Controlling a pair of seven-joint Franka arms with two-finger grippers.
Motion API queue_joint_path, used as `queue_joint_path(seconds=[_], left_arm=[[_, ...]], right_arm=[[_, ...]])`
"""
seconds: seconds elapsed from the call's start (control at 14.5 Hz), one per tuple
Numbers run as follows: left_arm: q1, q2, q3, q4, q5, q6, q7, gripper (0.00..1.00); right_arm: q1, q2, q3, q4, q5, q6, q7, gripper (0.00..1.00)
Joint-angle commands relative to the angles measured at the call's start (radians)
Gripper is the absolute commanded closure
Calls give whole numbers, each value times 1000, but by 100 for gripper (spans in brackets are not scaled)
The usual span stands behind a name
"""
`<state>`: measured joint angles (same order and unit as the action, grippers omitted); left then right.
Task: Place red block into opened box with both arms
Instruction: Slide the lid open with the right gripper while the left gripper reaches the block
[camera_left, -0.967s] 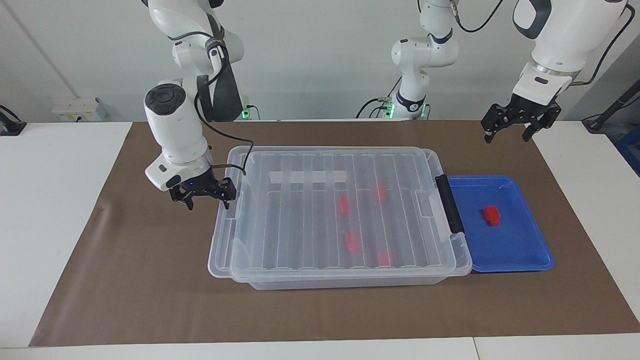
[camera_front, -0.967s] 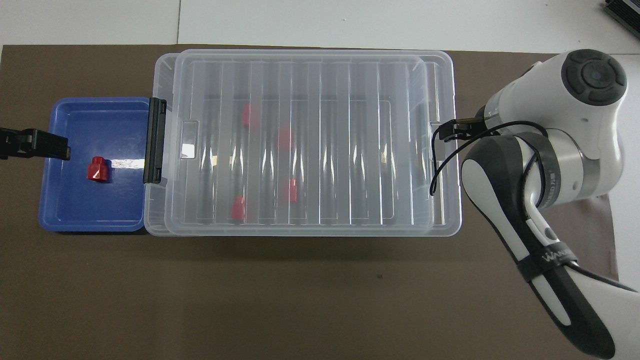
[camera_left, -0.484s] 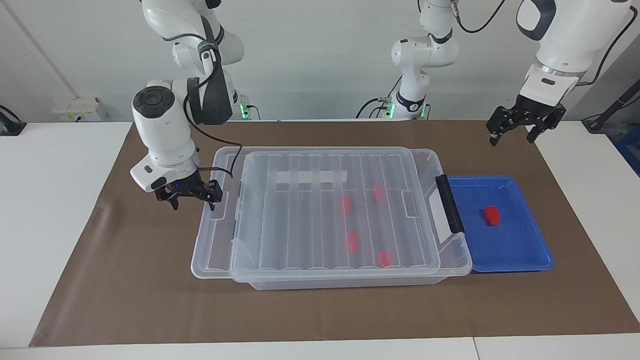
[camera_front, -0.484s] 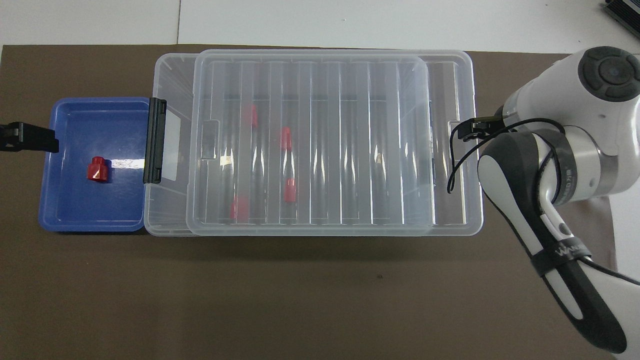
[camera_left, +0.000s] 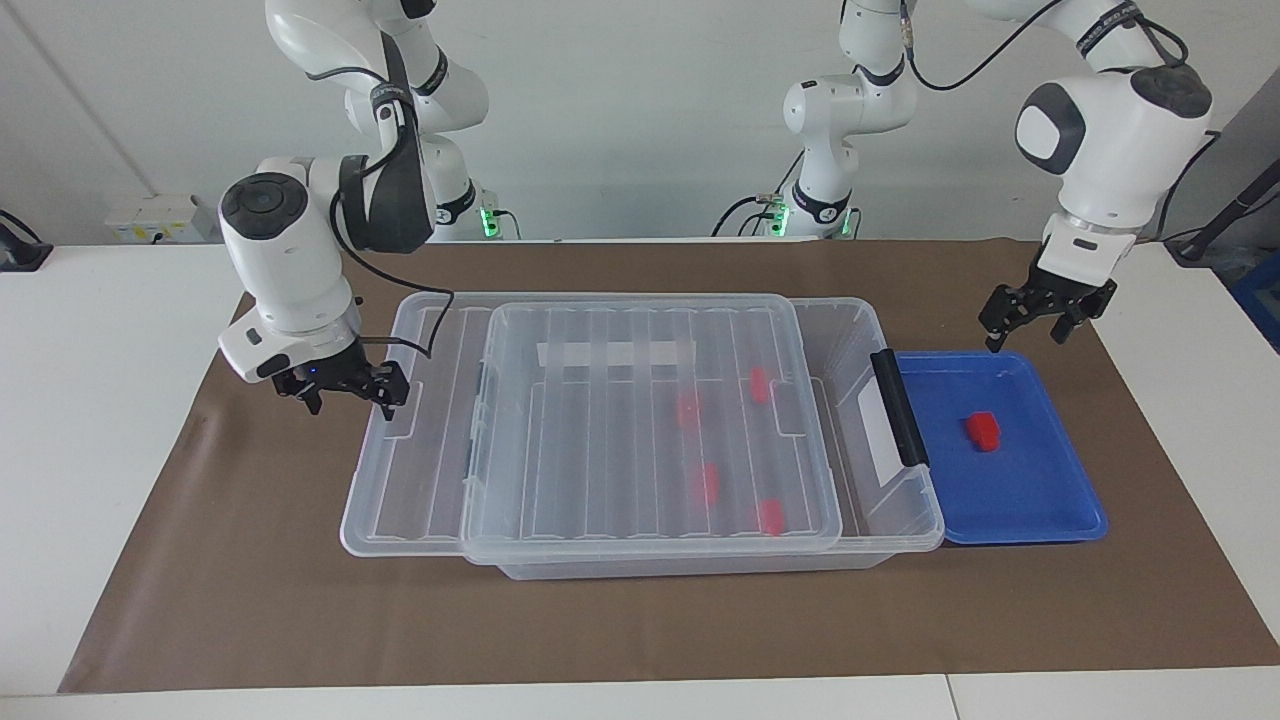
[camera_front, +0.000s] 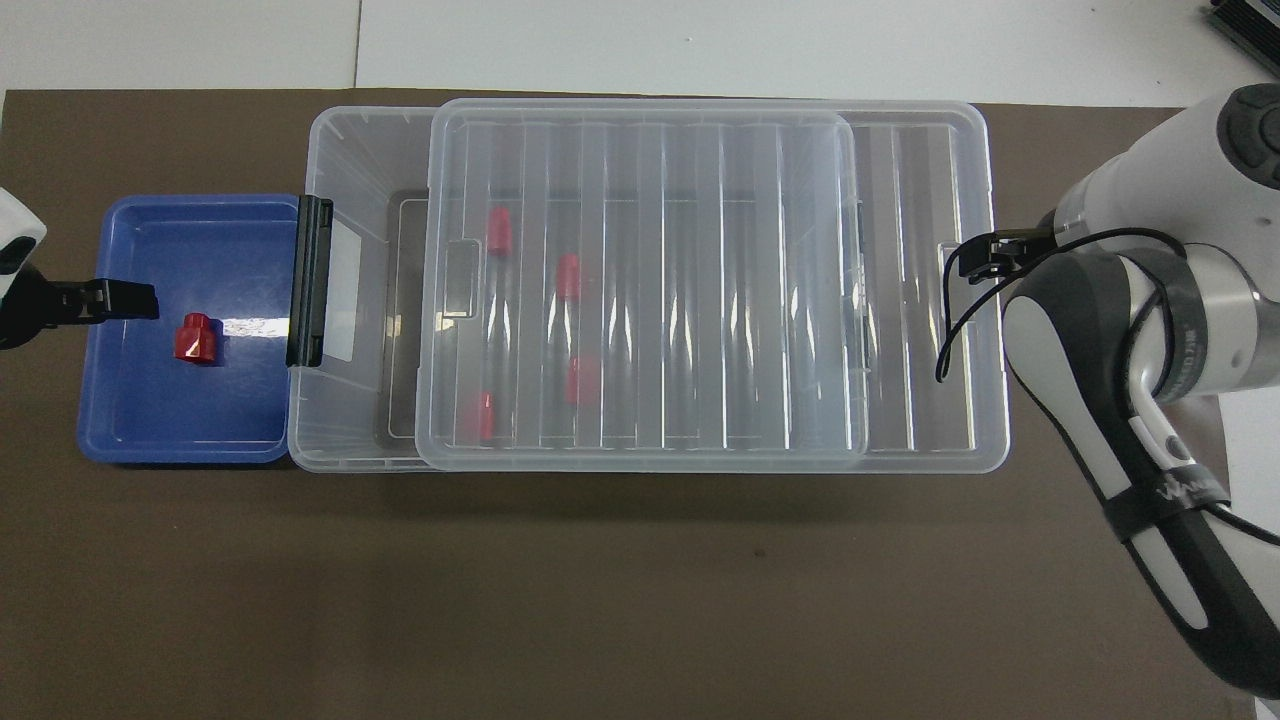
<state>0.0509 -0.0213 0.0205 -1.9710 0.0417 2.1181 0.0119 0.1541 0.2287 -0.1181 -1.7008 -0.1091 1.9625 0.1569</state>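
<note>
A red block (camera_left: 982, 430) (camera_front: 196, 337) lies in the blue tray (camera_left: 1040, 500). Beside the tray stands the clear box (camera_left: 862, 345) with a black end handle (camera_left: 898, 405). Its ribbed lid (camera_left: 620, 430) is slid partway toward the right arm's end, which leaves a strip open at the handle end. Several more red blocks (camera_front: 568, 277) show through the lid. My right gripper (camera_left: 345, 390) is open at the lid's end, one finger hooked at the end tab. My left gripper (camera_left: 1030, 325) hangs open over the tray's rim, apart from the block.
Box and tray sit on a brown mat (camera_left: 640, 620) over the white table. The lid's overhanging end (camera_front: 950, 300) rests past the box toward the right arm's end. A white label strip (camera_left: 615, 353) shows through the lid.
The right gripper moved toward its own end of the table, dragging the lid and uncovering the handle end of the box. The left gripper came down toward the blue tray.
</note>
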Motion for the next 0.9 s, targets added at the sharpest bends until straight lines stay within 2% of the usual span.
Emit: queue_joint_path(seconds=[0.0,0.48,0.69,0.83], left_arm=[[29,24,-4,-92,-9,137,11,0],[37,138,-4,-115,-11,263,-4,0],[61,211,-4,-130,-11,380,5,0],[70,237,-4,-138,-11,416,10,0]], right_arm=[[-27,-17,6,-3,-32,-30,7,0],[-57,-22,6,-3,-58,-50,-25,0],[-71,-23,5,-3,-64,-53,-28,0],[-74,-23,5,-5,-66,-53,-28,0]])
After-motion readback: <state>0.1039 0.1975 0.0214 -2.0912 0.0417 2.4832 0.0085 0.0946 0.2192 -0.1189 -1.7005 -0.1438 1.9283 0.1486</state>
